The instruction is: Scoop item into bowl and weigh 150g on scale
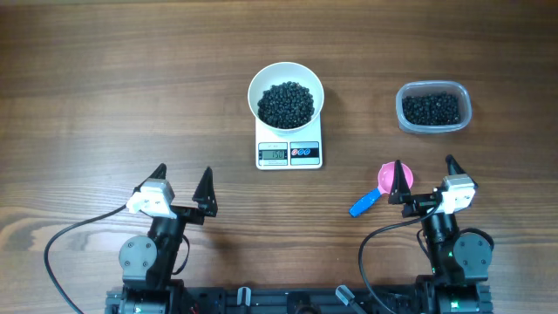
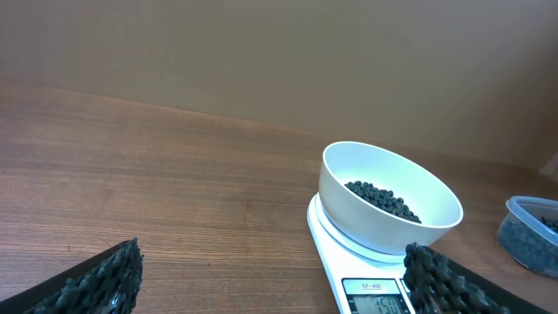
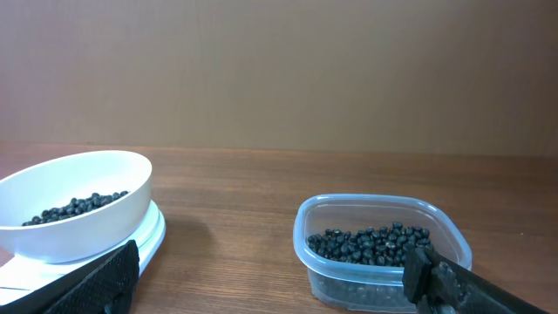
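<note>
Left gripper [image 1: 183, 170] and right gripper [image 1: 425, 162]: spread fully wide, empty, near the base, well apart from scale [image 1: 289, 142]. Beans [image 1: 286, 103] heaped in bowl [image 1: 253, 87] on scale. Scoop [image 1: 377, 187] lying just beside right gripper. Best to hold clear and avoid nudging the scale while checking its small display.

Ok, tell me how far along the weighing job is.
Done, it seems: beans heaped in the bowl on the scale, display lit, digits too small to confirm. In hand: nothing; left gripper and right gripper open, empty; scoop lies on the table. Left: check the reading.
</note>
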